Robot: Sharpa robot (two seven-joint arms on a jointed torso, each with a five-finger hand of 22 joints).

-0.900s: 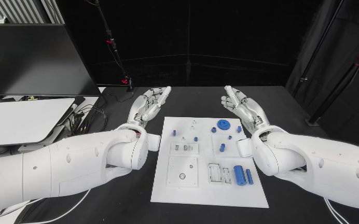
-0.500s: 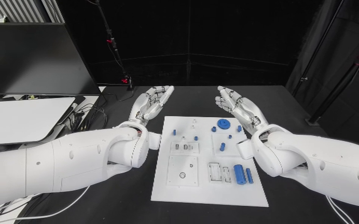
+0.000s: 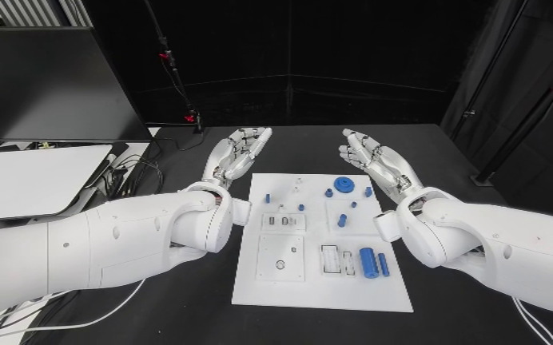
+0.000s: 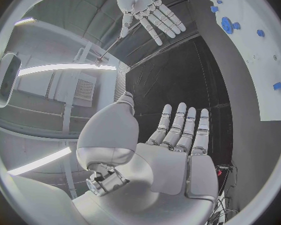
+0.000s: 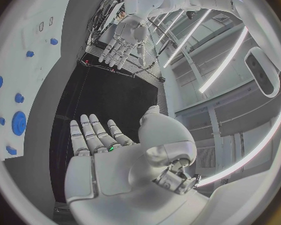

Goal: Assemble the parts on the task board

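Black all around here: a dark curtain (image 3: 346, 33) hangs across the back of the room, falling in folds behind the black surface (image 3: 300, 141). A thin stand (image 3: 161, 49) rises at an angle from the far left corner of that surface, with small red knobs along it. Off to the left, a big dark monitor (image 3: 64, 81) stands upright, and just below it lies a pale flat panel (image 3: 46, 177), with cables (image 3: 133, 173) tangled beside it. Over on the right, dark poles (image 3: 507, 97) lean against the curtain. Overhead, long white light strips (image 5: 228, 60) run across the ceiling.
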